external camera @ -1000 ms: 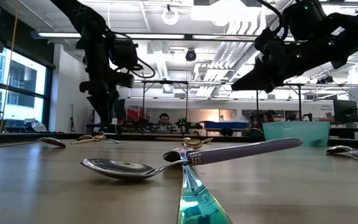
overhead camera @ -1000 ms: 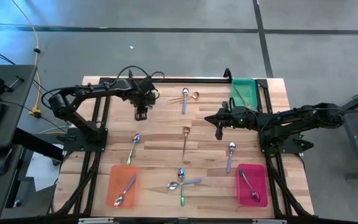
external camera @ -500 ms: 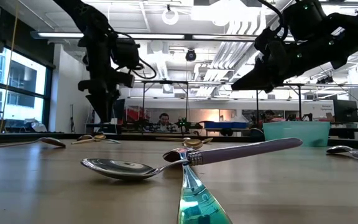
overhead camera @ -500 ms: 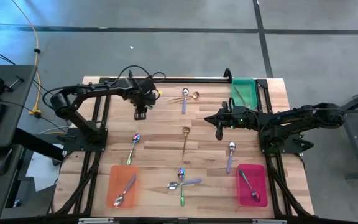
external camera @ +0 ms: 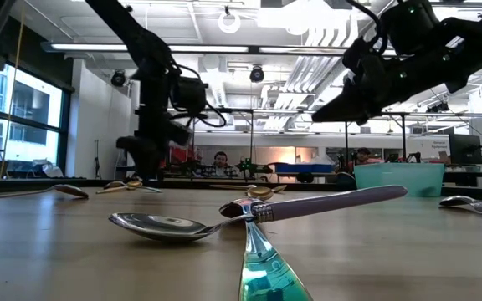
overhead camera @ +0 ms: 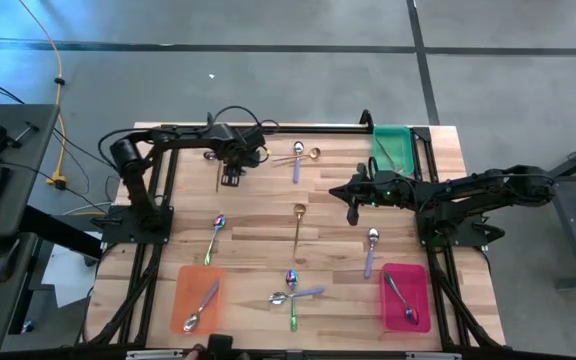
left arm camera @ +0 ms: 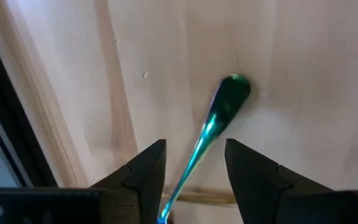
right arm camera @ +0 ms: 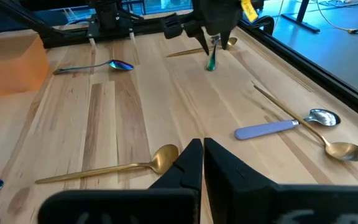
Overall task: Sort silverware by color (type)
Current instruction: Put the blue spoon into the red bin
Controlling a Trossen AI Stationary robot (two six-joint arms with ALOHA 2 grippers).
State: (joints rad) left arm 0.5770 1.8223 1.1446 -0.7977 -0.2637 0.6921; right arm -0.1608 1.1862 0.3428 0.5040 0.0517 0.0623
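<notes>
My left gripper (overhead camera: 230, 180) hangs over the table's far left part, part open above an iridescent green-blue spoon (left arm camera: 222, 109). In the right wrist view the spoon (right arm camera: 211, 61) points down below that gripper (right arm camera: 213, 34). A gold spoon (overhead camera: 215, 170) lies flat just beyond it. My right gripper (overhead camera: 351, 213) hovers shut and empty above the table's middle right, near another gold spoon (overhead camera: 298, 226). More spoons lie flat: two at the far middle (overhead camera: 299, 158), an iridescent one (overhead camera: 215, 237), a lavender-handled one (overhead camera: 371, 250), and a crossed pile (overhead camera: 291, 292) near the front. My left gripper holds nothing yet; the iridescent spoon lies on the table below its two fingers (left arm camera: 148, 171). The shaft (left arm camera: 197, 152) lies below the gap between the fingers. Its green end (right arm camera: 211, 66) lies on the wood. The fingers do not touch the spoon yet.
An orange tray (overhead camera: 180, 285) at the near left holds a silver spoon. A pink tray (overhead camera: 418, 280) at the near right holds another spoon. A green tray (overhead camera: 393, 150) stands at the far right corner. Black frame rails run along the table's left, right and far edges.
My left arm has swung, and its gripper has moved a little lower, still empty. This uncovered the gold spoon lying beside it. My right arm has kept still.
</notes>
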